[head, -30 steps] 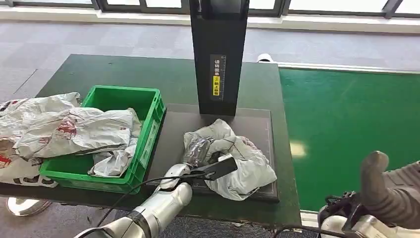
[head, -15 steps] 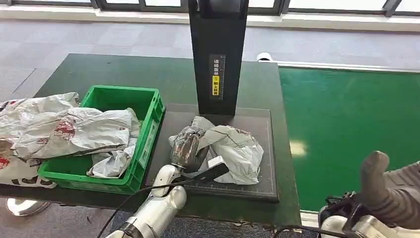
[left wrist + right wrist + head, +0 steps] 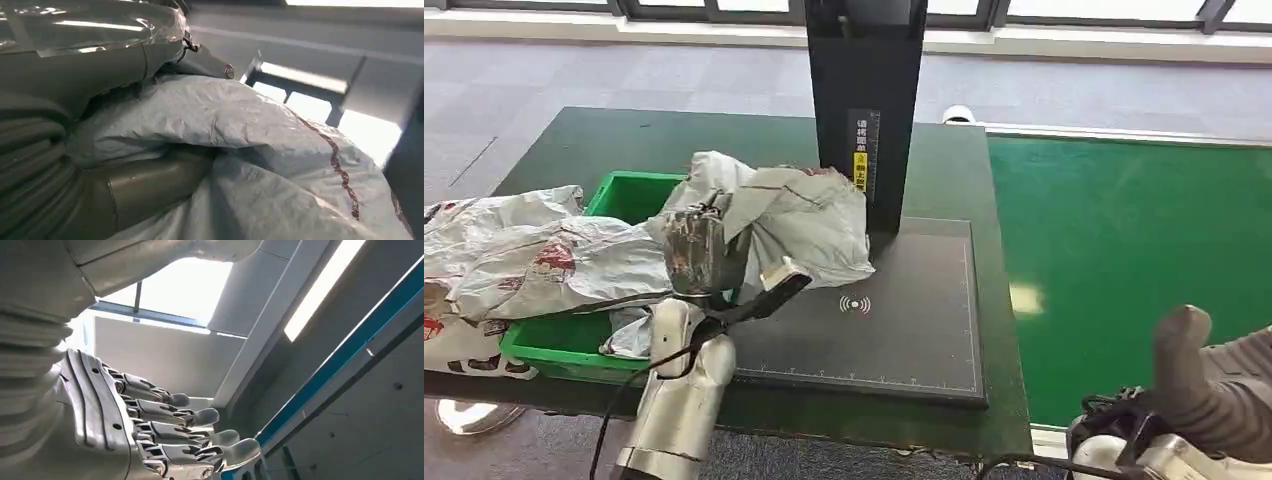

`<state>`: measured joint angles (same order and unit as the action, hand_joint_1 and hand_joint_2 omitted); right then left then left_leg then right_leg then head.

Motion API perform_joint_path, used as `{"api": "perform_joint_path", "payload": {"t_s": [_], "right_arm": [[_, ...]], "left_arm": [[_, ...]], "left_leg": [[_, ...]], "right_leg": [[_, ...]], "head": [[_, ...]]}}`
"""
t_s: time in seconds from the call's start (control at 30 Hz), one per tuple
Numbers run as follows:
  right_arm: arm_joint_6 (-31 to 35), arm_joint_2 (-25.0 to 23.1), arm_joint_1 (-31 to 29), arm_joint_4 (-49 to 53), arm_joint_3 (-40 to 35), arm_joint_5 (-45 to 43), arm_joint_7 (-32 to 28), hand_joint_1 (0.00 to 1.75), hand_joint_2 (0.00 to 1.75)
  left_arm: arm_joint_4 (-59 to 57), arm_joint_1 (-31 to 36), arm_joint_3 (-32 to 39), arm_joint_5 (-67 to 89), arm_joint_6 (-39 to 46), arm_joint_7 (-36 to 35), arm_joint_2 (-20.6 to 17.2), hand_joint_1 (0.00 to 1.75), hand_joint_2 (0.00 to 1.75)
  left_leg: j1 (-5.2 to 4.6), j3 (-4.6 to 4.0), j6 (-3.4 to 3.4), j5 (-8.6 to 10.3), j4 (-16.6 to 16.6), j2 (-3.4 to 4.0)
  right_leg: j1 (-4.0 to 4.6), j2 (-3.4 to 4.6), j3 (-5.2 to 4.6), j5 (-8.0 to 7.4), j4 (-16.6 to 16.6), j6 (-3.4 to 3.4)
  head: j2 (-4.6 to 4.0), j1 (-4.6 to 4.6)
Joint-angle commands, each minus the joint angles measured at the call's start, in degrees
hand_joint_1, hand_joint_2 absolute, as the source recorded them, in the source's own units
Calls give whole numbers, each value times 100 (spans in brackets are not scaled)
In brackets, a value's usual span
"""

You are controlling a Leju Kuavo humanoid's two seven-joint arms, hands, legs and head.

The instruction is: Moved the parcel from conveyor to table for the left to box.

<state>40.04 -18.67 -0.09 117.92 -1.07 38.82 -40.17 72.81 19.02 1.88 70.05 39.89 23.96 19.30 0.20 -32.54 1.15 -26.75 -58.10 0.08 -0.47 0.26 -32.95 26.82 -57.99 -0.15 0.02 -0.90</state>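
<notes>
A crumpled grey plastic parcel [image 3: 789, 215] hangs in the air above the right edge of the green box [image 3: 620, 198], held up by my left hand [image 3: 702, 252], which grips its left side. The left wrist view shows the thumb [image 3: 150, 185] pressed into the same grey parcel [image 3: 280, 150]. Below it lies the black scanning mat [image 3: 904, 320], bare, on the dark green table [image 3: 604, 140]. My right hand [image 3: 1199, 385] sits low at the bottom right beside the green conveyor [image 3: 1124, 250], holding nothing, with its fingers [image 3: 175, 432] stretched out side by side.
Several grey and white parcels [image 3: 554, 260] fill the green box and spill over its left side. A tall black scanner post [image 3: 864, 110] stands at the back of the mat, close behind the lifted parcel.
My left hand has lifted the parcel off the scanning mat and carried it up and to the left, over the box's right edge. The right hand has stayed still.
</notes>
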Motion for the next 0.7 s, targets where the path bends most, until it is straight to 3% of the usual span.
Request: {"api": "perform_joint_path", "payload": {"t_s": [0.03, 0.23, 0.37, 0.43, 0.7], "right_arm": [[-4, -133, 166, 95, 146, -35, 17, 0, 175], [-4, -133, 185, -28, -33, -8, 17, 0, 175], [-4, -133, 211, 0, -48, -6, 17, 0, 175], [-4, -133, 241, 32, 4, -33, 17, 0, 175], [-4, -133, 258, 45, 2, -37, 17, 0, 175]], "left_arm": [[1294, -16, 1289, -100, 11, 94, 70, 175, 175], [339, 478, 2964, -10, 11, 136, -14, 175, 175], [-462, 1197, 4773, 74, 11, 1148, 70, 175, 175], [-601, 1371, 5213, 69, 11, 1394, 70, 175, 175], [-633, 1395, 5282, 51, 11, 1456, 70, 175, 175]], "left_leg": [[4, -1, 0, -2, 1, 6], [2, 10, 2, 1, 9, 10], [3, 10, 4, 4, 11, 12], [3, 12, 7, 7, 11, 8], [8, 4, 6, 8, 9, -12]], "right_leg": [[4, 6, -2, -1, 4, 0], [3, 9, 5, -4, 8, -2], [4, 8, 2, -4, 8, -3], [4, 5, 6, -2, 7, -3], [9, -15, 6, -3, 12, -5]], "head": [[0, 0], [0, 0], [0, 2], [0, 2], [0, 2]]}}
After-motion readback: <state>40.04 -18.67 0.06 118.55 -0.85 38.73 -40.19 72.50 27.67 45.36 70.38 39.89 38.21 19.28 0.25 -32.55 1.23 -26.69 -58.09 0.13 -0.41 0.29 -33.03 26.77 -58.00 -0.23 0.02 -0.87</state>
